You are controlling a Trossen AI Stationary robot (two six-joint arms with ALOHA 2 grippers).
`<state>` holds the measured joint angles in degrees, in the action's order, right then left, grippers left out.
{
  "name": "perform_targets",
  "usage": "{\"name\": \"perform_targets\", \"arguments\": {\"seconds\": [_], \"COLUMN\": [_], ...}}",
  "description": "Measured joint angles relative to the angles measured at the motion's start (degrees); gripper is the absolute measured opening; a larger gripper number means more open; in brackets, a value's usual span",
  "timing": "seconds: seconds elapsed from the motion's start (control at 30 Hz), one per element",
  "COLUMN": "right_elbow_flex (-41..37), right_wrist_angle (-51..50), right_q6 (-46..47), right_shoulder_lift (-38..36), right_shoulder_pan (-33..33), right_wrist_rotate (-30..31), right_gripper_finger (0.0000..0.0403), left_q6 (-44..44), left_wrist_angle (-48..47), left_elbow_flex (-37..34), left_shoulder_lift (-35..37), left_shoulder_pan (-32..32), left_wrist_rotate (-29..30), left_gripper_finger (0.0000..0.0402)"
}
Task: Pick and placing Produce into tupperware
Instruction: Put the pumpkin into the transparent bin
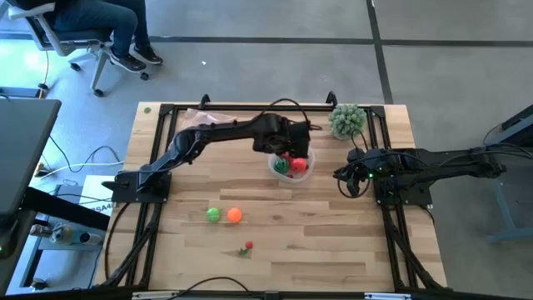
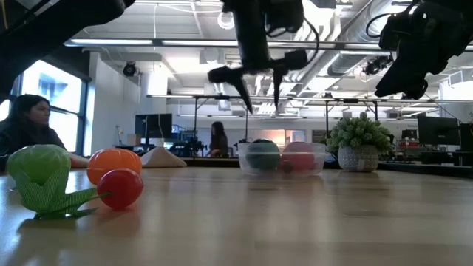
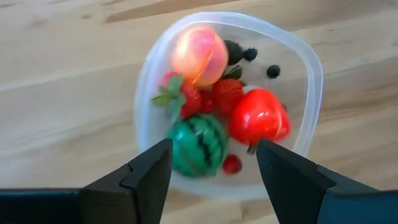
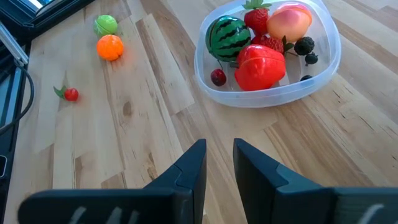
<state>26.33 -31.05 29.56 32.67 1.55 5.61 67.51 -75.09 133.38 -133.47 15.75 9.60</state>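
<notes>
The tupperware [image 1: 306,172] [image 3: 311,62], a clear tub, stands on the table right of centre. In it lie a striped green ball [image 3: 198,143], a red pepper-like piece [image 3: 258,118], a peach-coloured ball [image 3: 199,55], strawberries [image 3: 193,99] and dark berries [image 3: 249,55]. My left gripper [image 2: 261,107] [image 3: 214,152] hangs open above the tub, pointing steeply down, with nothing between its fingers. A green ball [image 1: 213,215], an orange ball [image 1: 234,215] and a small red piece with a leaf [image 1: 247,247] rest on the table nearer the front. My right gripper [image 1: 341,179] [image 4: 217,149] waits right of the tub, its fingers a narrow gap apart.
A bushy pale-green plant in a pot [image 1: 347,121] [image 2: 360,144] stands just beyond the tub at the far right. A black frame [image 1: 166,108] runs along the table's edges. Bare wood lies between the tub and the loose balls.
</notes>
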Motion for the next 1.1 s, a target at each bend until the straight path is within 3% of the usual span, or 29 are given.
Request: {"name": "perform_targets", "arguments": {"seconds": [0.1,0.23,0.43,0.77,1.1], "right_elbow_flex": [0.0,0.0,0.0,0.0,0.0], "right_wrist_angle": [-0.02,0.01,0.02,0.02,0.01], "right_q6": [0.0,0.02,0.0,0.0,0.0], "right_shoulder_lift": [-0.02,-0.01,-0.04,-0.02,0.0], "right_shoulder_pan": [-0.01,-0.01,-0.01,-0.01,0.01], "right_wrist_rotate": [0.02,0.0,0.02,0.01,0.0], "right_gripper_finger": [0.0071,0.0071,0.0071,0.0071,0.0071], "left_q6": [0.02,-1.13,-2.82,-1.09,9.38], "left_wrist_angle": [-5.05,-14.53,-15.32,-14.92,-9.34], "left_elbow_flex": [0.65,-0.12,-7.38,-22.45,-40.43], "left_shoulder_lift": [1.55,3.08,6.95,12.68,28.63], "left_shoulder_pan": [-0.14,0.0,-0.76,-3.96,-7.84], "left_wrist_rotate": [-2.16,-10.18,-19.97,-20.52,-11.88], "left_gripper_finger": [0.0212,0.02,0.0194,0.0194,0.0194]}}
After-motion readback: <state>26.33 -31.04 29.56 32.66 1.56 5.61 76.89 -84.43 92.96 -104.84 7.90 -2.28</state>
